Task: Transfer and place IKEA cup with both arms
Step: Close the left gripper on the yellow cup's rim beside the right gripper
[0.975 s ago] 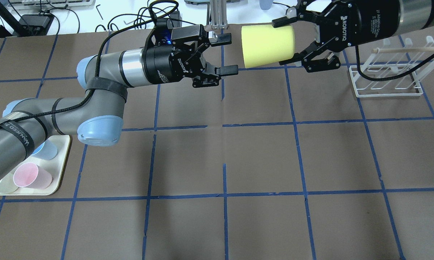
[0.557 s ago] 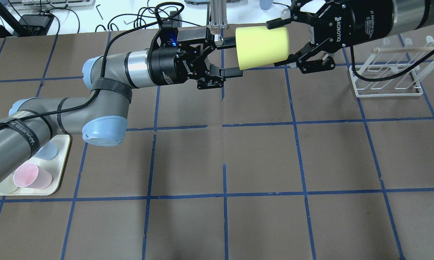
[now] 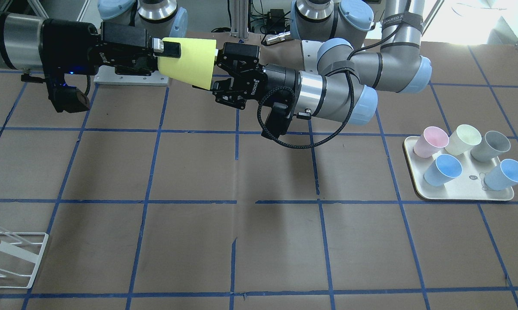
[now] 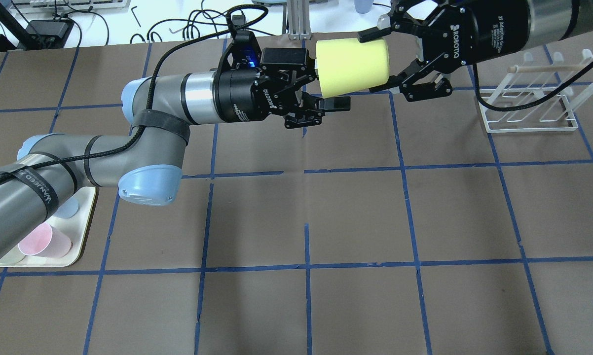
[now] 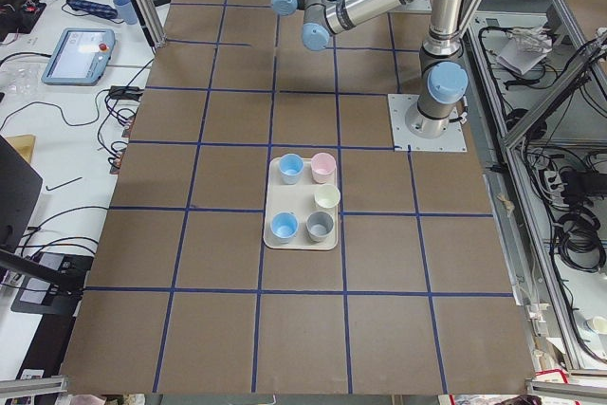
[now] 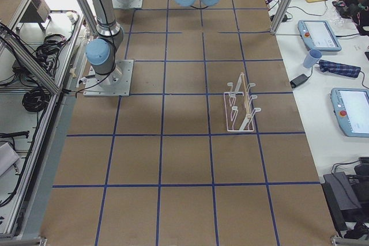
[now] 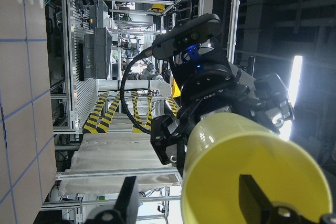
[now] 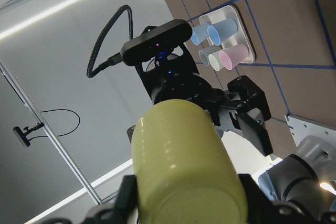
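Cup (image 4: 353,66) is hanging on its side in the air above the far middle of the table (image 4: 355,217), with its mouth pointing toward the left arm. Right gripper (image 4: 374,61) is clamping it near the narrow base end, its jaws pressing on opposite sides of the wall. Left gripper (image 4: 326,80) is facing the mouth with jaws spread wide. In the left wrist view one of its fingers (image 7: 255,198) is showing against the yellow interior and the other is standing outside the rim, so the jaws appear to be straddling the wall.

The hand-over appears to be the step in hand. Doing it well is likely calling for the left jaws closing firmly before the right jaws are letting go, since thin plastic may flex or slip.

Rack (image 4: 528,125) is standing on the robot's right and a tray (image 3: 457,199) of five pastel cups (image 3: 443,170) on its left. Both are sitting well apart from the grippers, and neither is lying between them.
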Robot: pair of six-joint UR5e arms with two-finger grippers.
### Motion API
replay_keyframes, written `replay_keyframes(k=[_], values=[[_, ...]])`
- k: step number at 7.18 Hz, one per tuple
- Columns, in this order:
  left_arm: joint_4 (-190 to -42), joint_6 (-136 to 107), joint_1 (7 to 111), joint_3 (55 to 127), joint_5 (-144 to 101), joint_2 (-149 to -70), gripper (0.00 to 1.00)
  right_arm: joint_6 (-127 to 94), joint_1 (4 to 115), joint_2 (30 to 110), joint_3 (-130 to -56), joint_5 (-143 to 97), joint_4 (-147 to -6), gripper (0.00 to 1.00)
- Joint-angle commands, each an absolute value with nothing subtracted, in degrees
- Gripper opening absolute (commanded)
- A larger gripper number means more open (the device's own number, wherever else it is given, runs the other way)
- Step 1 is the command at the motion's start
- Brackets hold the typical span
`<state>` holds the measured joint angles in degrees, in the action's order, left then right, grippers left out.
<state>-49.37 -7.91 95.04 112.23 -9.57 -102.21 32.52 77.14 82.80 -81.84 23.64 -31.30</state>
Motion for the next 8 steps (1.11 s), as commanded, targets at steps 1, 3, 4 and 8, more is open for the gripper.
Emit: replay_keyframes(k=[1, 3, 4, 8], values=[[-49.31, -7.91, 95.10, 112.24, -9.58, -101.95, 0.53, 32.43, 77.17, 82.79, -81.83, 23.64, -31.38, 0.42], [-49.13, -7.82, 95.10, 111.80, -9.58, -102.56, 0.45, 32.43, 77.08, 82.79, -81.83, 23.64, -31.38, 0.43], [-47.91, -7.82, 95.10, 111.71, -9.58, -103.09, 0.30, 32.43, 77.08, 82.79, -81.83, 23.64, -31.38, 0.43], [-47.72, -7.74, 94.49, 111.53, -9.23, -102.31, 0.00, 32.43, 77.08, 82.71, -81.83, 23.64, -31.38, 0.47]])
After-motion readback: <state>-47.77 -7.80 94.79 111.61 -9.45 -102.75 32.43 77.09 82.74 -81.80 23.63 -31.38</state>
